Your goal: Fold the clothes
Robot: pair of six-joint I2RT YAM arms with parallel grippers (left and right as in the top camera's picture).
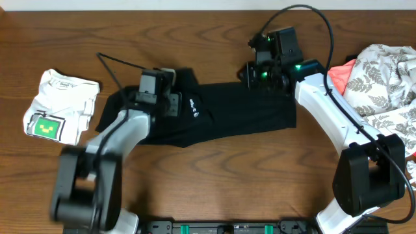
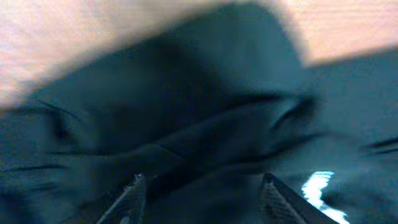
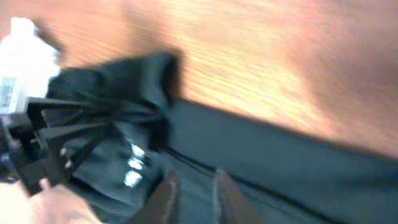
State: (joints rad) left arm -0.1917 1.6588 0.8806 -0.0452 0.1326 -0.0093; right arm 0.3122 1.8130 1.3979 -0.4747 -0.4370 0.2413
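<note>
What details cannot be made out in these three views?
Overhead: left end of the black garment, covered by the left arm.
Overhead: leaf-print cloth pile, cut off by the right edge.
Left wrist: white logo, smeared by motion blur, unreadable.
Right wrist: white shape at the left edge, blurred, cut off.

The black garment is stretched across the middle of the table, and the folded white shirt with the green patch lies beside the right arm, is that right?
No. The folded white shirt lies beside the left arm, not the right one, as the overhead view shows. The black garment is indeed stretched across the middle of the table.
</note>
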